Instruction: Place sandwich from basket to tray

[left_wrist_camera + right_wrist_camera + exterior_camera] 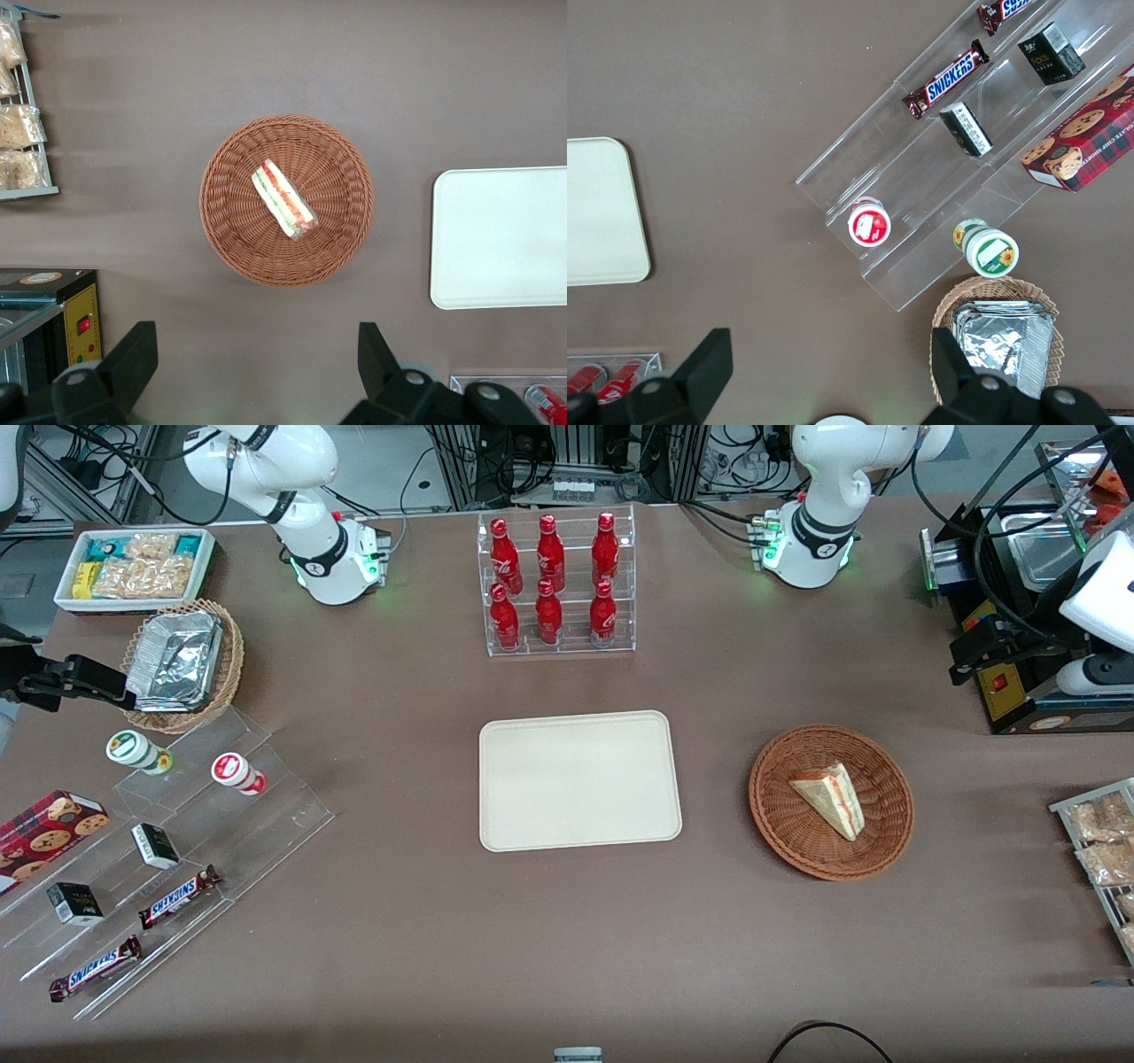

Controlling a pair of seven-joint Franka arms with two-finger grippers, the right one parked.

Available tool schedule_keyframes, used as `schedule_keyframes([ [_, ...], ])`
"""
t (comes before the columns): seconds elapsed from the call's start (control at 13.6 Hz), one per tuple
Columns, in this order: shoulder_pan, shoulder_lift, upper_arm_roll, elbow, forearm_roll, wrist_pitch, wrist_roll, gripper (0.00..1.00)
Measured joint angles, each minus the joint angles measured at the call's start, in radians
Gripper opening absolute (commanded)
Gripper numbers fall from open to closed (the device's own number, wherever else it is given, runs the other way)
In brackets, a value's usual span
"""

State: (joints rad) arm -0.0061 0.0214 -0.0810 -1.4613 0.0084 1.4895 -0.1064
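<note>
A brown cloth-covered table (567, 921) is filling the scene, with cabling and machine frames crowding the floor past its edge where the arm bases are standing. The sandwich (831, 797) is lying on its side in the middle of the basket (780, 815), its red and green filling edge showing plainly from above, and the basket is sitting toward the working arm's end of the table, well apart from the tray (580, 779), which is lying flat at the table's centre with nothing on it. The gripper (257, 376) is hanging high over the table, just off the basket's rim rather than over the wedge, and its fingers (133, 359) are standing wide apart with nothing between them, which suits an approach not yet begun. Judging by this, the pick is still ahead: the wedge is lying slantwise, so the jaws will probably need turning to close across its flat bread faces. A rack of red bottles (554, 584) is standing near the table's edge by the arm bases, clear of the route.
</note>
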Motion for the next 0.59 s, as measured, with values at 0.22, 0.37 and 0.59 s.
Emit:
schedule_keyframes([
  [0.22, 0.0, 0.0, 0.0, -0.003, 0.0, -0.016, 0.001, 1.0],
  [0.37, 0.0, 0.001, 0.0, -0.015, 0.0, -0.018, 0.001, 1.0],
  [0.59, 0.0, 0.002, 0.001, -0.093, 0.001, 0.013, -0.007, 1.0],
])
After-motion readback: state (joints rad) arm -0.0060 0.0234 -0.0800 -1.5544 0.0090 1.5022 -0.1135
